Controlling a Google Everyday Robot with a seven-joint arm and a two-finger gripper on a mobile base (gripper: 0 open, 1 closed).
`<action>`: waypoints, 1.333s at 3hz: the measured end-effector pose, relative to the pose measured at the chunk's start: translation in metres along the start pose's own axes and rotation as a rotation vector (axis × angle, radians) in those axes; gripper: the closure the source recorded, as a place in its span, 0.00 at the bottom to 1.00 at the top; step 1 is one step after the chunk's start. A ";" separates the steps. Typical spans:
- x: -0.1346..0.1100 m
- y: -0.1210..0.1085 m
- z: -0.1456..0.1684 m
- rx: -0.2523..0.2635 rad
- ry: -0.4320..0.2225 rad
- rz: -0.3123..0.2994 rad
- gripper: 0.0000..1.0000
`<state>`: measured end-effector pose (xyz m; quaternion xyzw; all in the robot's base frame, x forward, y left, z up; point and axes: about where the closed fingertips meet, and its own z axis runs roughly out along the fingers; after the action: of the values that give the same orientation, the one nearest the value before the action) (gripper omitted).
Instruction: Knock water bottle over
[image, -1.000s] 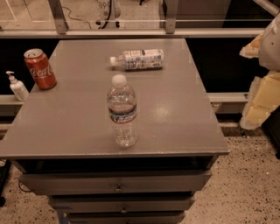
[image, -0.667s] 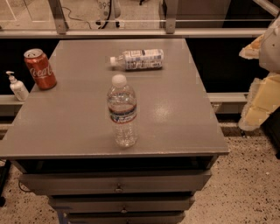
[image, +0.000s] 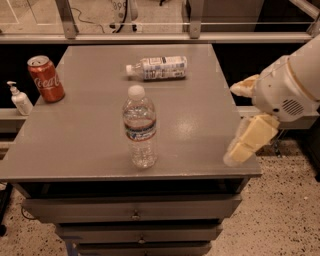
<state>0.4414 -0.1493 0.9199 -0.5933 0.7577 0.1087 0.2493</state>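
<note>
The water bottle (image: 140, 127) stands upright on the grey table (image: 75, 145), white cap on top and its narrow label band round the middle, near the front edge and a little right of the table's centre line. Off to its right, at the table's right-hand edge, is the gripper (image: 232, 124) — its two pale yellow fingers are spread wide with nothing between them, one finger (image: 243, 86) higher up and farther back, the other (image: 250, 140) lower, with its tip over the front right corner. Bottle and gripper are well apart, with bare tabletop between them, and the gripper sits at about the height of the bottle's body. Farther back a second bottle (image: 157, 68) with a large white label lies on its side, cap pointing left. A red soda can (image: 46, 78) stands at the left edge, and a small pump bottle (image: 20, 99) is just beyond it — off the table. Drawers (image: 135, 207) run below the tabletop.
</note>
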 end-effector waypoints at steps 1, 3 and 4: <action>-0.036 0.017 0.043 -0.081 -0.206 -0.003 0.00; -0.117 0.057 0.087 -0.229 -0.616 0.025 0.00; -0.150 0.064 0.092 -0.267 -0.776 0.048 0.17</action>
<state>0.4294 0.0375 0.9092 -0.5176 0.6001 0.4274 0.4350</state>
